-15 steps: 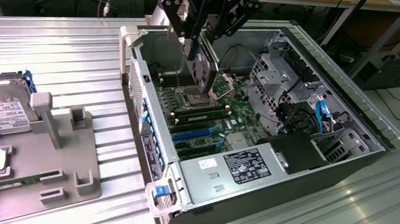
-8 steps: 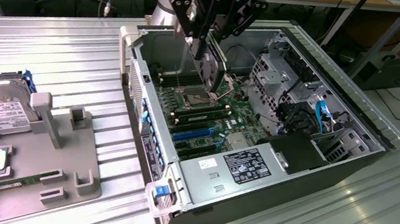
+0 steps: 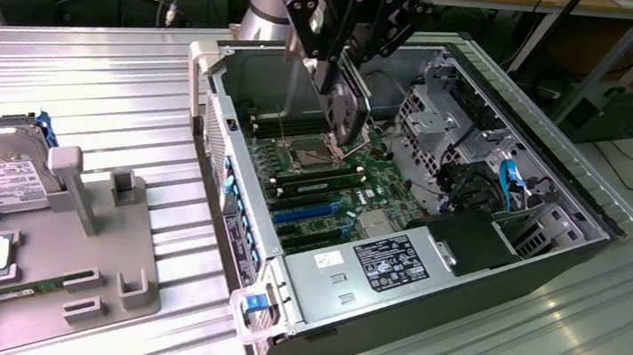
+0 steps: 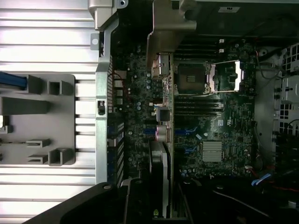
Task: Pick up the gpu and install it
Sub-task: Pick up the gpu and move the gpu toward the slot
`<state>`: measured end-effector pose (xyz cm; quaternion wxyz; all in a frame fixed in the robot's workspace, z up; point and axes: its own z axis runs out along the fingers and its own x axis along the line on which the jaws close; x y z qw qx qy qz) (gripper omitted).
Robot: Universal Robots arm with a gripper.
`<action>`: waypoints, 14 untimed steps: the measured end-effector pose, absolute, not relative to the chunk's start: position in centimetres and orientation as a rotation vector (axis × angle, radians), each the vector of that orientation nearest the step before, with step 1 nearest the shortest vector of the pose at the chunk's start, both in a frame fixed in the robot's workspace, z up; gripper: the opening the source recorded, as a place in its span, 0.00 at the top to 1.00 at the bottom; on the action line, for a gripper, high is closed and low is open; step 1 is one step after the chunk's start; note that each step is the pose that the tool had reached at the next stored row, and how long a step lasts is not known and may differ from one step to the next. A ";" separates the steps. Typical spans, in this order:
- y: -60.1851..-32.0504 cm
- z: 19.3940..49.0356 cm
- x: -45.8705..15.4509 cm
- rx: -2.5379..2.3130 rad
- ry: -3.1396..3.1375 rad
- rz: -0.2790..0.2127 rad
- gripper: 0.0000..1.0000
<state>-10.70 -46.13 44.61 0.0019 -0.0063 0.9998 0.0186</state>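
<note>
Tool (image 3: 343,89) with gpu (image 3: 351,124) above open case (image 3: 417,350)

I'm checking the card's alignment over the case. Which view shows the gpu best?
The exterior view: the gpu hangs from the pincer over the motherboard, its flat side visible. In the wrist view the gpu appears edge-on, as a thin dark strip.

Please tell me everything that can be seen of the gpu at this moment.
The gpu is a thin, flat, dark card with a silvery metal edge. It stands upright, seen almost edge-on, clamped at its upper part by the gripper, whose fingers are shut on it. It hangs over the motherboard of the open computer case, near the processor socket. Nothing but the gripper visibly touches it; it sits in no slot yet.
</note>
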 end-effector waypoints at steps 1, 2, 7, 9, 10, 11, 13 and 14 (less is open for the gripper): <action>-46.1 44.6 -10.5 -0.020 3.137 0.058 0.72; -46.1 44.6 -10.4 -0.020 3.137 0.058 0.72; -46.1 44.6 -9.5 -0.020 3.137 0.058 0.72; -46.1 44.6 -9.0 -0.020 3.137 0.058 0.72; -46.1 44.6 -8.6 -0.020 3.137 0.058 0.72; -46.1 44.6 -8.4 -0.020 3.137 0.058 0.72; -46.1 44.6 -8.1 -0.020 3.137 0.058 0.72; -46.1 44.6 -7.9 -0.020 3.137 0.058 0.72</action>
